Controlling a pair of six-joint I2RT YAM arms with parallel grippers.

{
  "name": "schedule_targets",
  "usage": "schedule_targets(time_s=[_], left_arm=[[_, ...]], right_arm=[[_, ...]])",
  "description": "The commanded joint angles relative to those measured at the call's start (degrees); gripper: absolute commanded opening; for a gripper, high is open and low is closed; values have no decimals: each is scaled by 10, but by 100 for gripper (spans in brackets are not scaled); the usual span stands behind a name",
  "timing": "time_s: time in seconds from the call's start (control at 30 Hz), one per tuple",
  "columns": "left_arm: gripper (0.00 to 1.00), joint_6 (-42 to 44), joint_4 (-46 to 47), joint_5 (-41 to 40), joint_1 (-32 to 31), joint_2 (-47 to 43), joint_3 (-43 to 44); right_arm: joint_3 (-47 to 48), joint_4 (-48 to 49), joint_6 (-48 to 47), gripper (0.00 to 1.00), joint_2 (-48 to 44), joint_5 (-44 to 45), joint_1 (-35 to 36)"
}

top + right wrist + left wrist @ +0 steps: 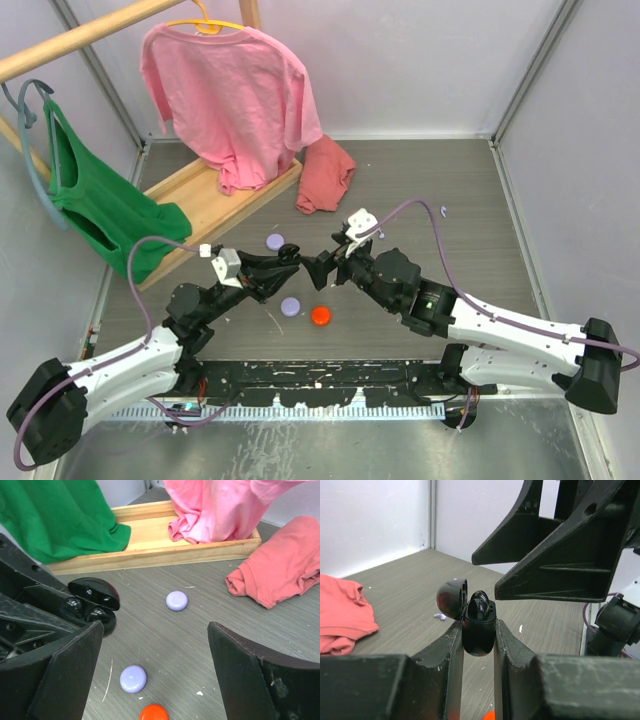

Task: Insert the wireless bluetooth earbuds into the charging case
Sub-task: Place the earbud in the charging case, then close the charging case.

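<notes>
From above, my left gripper [287, 262] and right gripper [322, 268] meet tip to tip at mid-frame over the grey, wood-grained table [450, 180]. Three round glossy pucks [291, 306] lie around and below them. What sits between the tips is too dark to read here.

In the left wrist view, my left gripper is narrow and clamped on the case [479, 642] at lower centre. The case is a smooth, shiny black pebble. Its domed lid [451, 599] is hinged back to the left. The earbuds [480, 609] show as slick black bulbs at its mouth. My right fingers, matte black wedges, fill the upper right, above the case and apart from it. A lavender bit [439, 615] lies on the table behind the lid, too small to identify. A soft red cloth [342, 612] lies at the left edge.

In the right wrist view, my right gripper is spread wide and holds nothing, its fingers in the lower corners. The case is at middle left with its lid up, and two earbuds sit side by side in its wells.

I judge the insertion nearly done, though I cannot tell whether the buds are fully seated. The next move calls for a light downward press on each, then tipping the lid shut. My left grip must hold firm, as that polished shell could slip.
</notes>
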Motion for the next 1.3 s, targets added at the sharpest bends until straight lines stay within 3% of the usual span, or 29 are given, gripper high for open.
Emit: schedule_targets(time_s=[0.0, 0.17, 0.37, 0.63, 0.9, 1.27], left_arm=[[1, 11, 16, 30, 0, 19, 5], [0, 4, 20, 83, 0, 51, 20], [0, -4, 33, 113, 0, 65, 35], [0, -16, 42, 137, 0, 72, 52], [1, -40, 46, 106, 1, 94, 54], [0, -110, 17, 35, 0, 127, 40]], right_arm=[[39, -12, -1, 92, -14, -74, -11], [64, -34, 37, 92, -7, -211, -52], [63, 4, 115, 92, 10, -427, -158], [72, 39, 177, 92, 77, -597, -216], [61, 84, 206, 92, 101, -692, -223], [48, 66, 189, 91, 78, -684, -237]])
